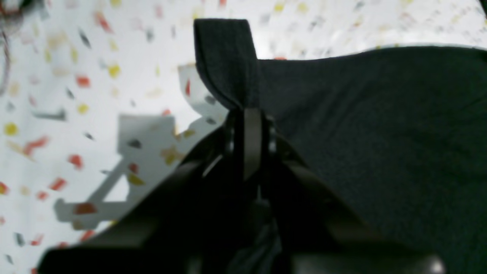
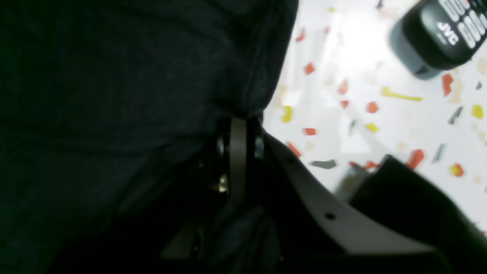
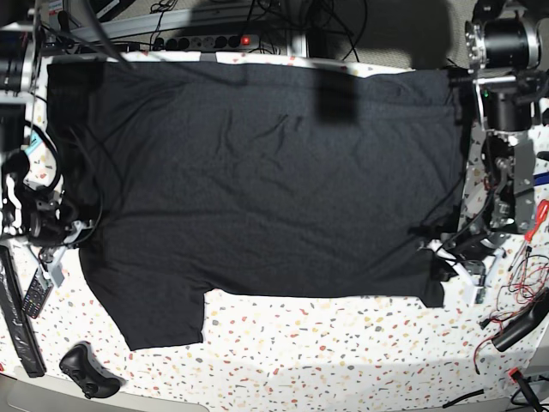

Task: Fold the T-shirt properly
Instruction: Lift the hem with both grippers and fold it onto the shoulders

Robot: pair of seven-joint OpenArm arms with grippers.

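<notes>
The black T-shirt (image 3: 274,189) lies spread flat over most of the speckled table, plain side up, with no print showing. One sleeve hangs toward the front left. My left gripper (image 3: 437,262) is at the shirt's front right corner. In the left wrist view the left gripper (image 1: 249,112) is shut on a fold of the black T-shirt (image 1: 380,133), and a flap stands up above the fingers. My right gripper (image 3: 75,233) is at the shirt's left edge. In the right wrist view the right gripper (image 2: 239,120) is shut on the shoulder of the T-shirt (image 2: 114,76).
A black remote control (image 2: 437,34) lies on the table by the right gripper; it also shows in the base view (image 3: 36,296). A black controller (image 3: 86,371) sits at the front left corner. A power strip (image 3: 206,39) and cables run along the back edge. Red wires (image 3: 527,266) lie at the right.
</notes>
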